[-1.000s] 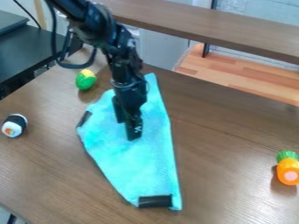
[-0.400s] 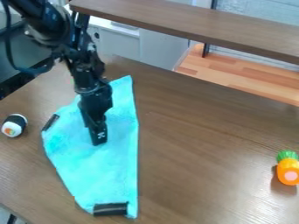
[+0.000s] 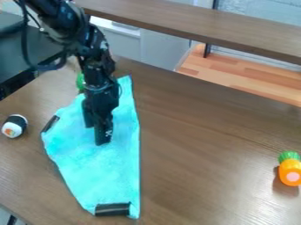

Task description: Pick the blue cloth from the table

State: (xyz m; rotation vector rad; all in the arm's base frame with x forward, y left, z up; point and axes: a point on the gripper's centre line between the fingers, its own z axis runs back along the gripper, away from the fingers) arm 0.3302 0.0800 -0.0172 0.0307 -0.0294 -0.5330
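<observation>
A black robot gripper [image 3: 97, 135] hangs over a tapering, bright-blue fabric cloth [image 3: 103, 176] on a brown wooden table [image 3: 206, 154]. It's open.

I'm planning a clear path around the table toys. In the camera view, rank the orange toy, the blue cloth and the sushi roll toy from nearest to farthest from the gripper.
1. Blue cloth, directly below the gripper
2. Sushi roll toy, at the picture's left
3. Orange toy, far right
</observation>
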